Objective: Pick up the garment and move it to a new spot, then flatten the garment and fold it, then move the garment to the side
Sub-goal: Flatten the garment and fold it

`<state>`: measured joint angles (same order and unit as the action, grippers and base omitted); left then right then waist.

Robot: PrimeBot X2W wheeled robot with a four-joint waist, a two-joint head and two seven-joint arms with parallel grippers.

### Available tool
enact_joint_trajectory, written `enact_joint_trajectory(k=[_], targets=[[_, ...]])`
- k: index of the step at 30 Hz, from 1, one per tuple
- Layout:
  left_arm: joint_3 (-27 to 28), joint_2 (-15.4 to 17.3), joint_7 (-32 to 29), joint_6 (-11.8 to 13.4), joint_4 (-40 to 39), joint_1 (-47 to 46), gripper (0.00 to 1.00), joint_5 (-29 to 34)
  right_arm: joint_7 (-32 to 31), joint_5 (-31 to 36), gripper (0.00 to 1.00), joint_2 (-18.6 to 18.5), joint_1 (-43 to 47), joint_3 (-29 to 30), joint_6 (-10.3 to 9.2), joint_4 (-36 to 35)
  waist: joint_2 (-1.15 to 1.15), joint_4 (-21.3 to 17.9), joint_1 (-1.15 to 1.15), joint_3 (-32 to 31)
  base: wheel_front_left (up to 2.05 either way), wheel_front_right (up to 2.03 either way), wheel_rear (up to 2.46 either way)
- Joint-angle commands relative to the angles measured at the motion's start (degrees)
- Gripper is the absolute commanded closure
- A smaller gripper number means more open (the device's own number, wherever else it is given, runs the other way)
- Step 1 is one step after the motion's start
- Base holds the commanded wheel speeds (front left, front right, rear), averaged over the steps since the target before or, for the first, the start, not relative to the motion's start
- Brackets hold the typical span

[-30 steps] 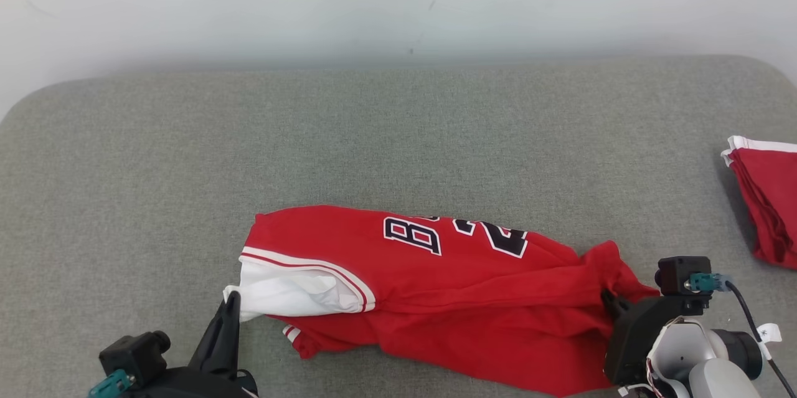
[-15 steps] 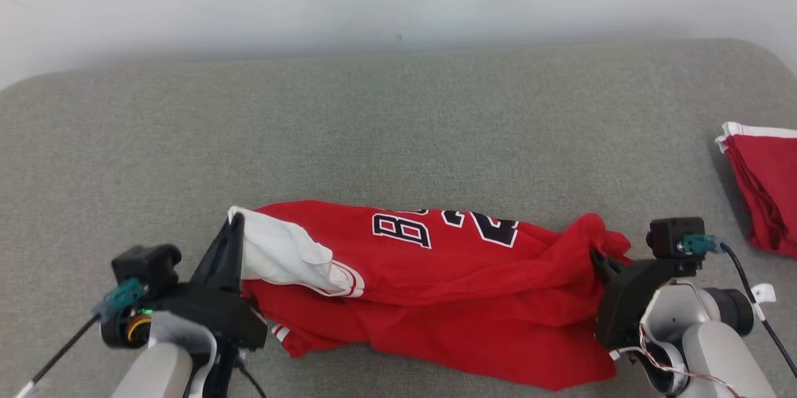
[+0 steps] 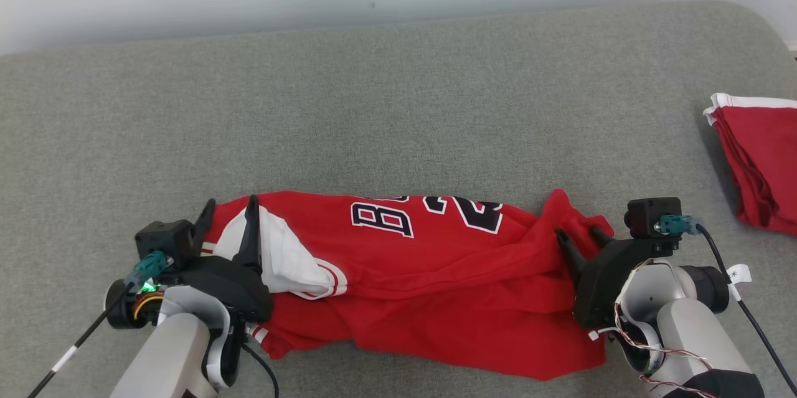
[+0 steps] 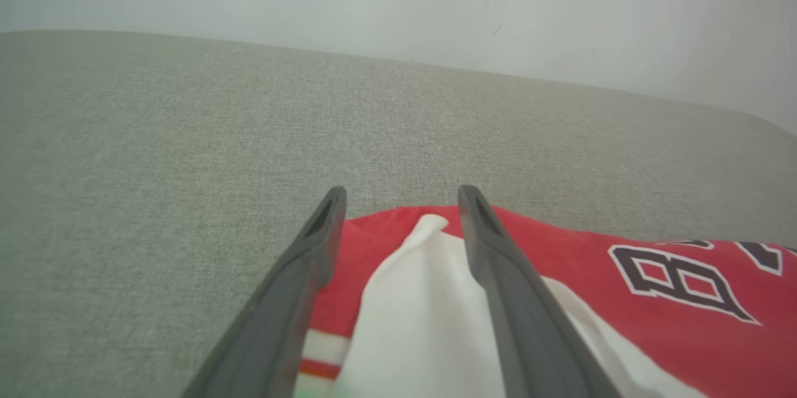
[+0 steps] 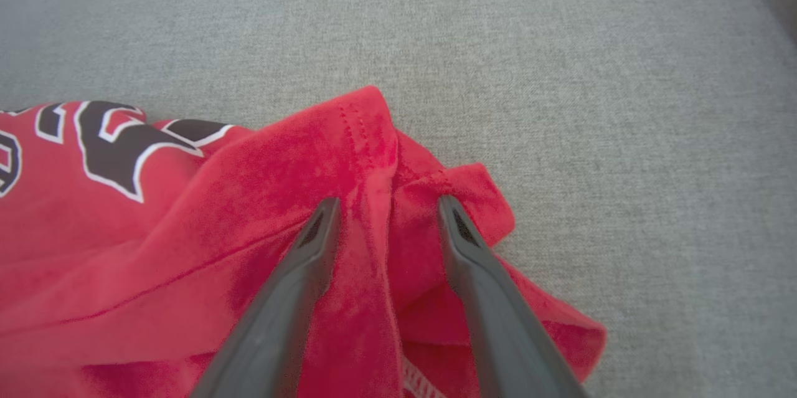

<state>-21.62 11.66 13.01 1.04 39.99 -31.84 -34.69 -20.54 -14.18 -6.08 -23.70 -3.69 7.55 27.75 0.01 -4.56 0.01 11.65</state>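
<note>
Crumpled red jersey with black lettering point(image 3: 436, 286) is laid lengthwise left-to-right. Left gripper point(image 3: 231, 200) and right gripper point(image 3: 575, 231) are parted at opposite ends, with cloth unclamped between the fingers.

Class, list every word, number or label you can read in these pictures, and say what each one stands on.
"B": black letter with a white edge, on the red jersey.
"2": beside the B on the same cloth, partly lost in a fold, so likely rather than certain.
White tag beside the right arm: too small to read.
</note>
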Motion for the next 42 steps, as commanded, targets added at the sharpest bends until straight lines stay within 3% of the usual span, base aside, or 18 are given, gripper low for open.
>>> enact_joint_trajectory(k=[1,7,12,18,28,33,42], targets=[[0.5,0.4,1.0,0.3,0.4,0.0,0.0,0.6,1.3,-0.6,0.0,-0.3,0.1,0.0,-0.16,-0.2,-0.01,0.3,-0.01,-0.7,0.0,0.0,0.0],[2.3,1.9,2.1,1.0,-2.6,4.1,0.0,2.5,4.2,-1.3,0.0,-1.6,3.0,1.4,-0.16,-2.2,-0.01,1.0,-0.01,-3.4,0.0,0.0,0.0],[7.2,2.8,2.1,3.1,-13.9,13.1,0.0,6.7,7.5,-0.2,0.0,-2.9,7.8,4.3,-0.16,-6.8,-0.01,1.8,-0.01,-6.4,0.0,0.0,0.0],[11.2,1.0,2.2,4.9,-26.2,25.1,0.0,12.9,13.6,0.7,0.0,-3.4,15.2,6.5,-0.16,-12.8,-0.01,2.9,-0.01,-9.8,0.0,0.0,0.0],[16.3,-4.0,2.2,1.4,-35.8,37.1,0.0,20.0,25.7,1.7,0.0,-3.8,25.0,4.3,-0.16,-17.7,-0.01,4.4,-0.01,-13.3,0.0,0.0,0.0],[17.6,-5.4,2.2,-1.0,-36.2,40.1,0.0,24.0,30.5,3.4,0.0,-4.1,27.8,3.0,-0.16,-17.7,-0.01,4.7,-0.01,-14.3,0.0,0.0,0.0],[22.7,-7.2,2.2,-4.1,-33.4,41.8,0.0,25.3,34.0,5.2,0.0,-2.7,29.5,3.9,-0.16,-14.7,-0.01,4.5,-0.01,-15.6,0.0,0.0,0.0]])
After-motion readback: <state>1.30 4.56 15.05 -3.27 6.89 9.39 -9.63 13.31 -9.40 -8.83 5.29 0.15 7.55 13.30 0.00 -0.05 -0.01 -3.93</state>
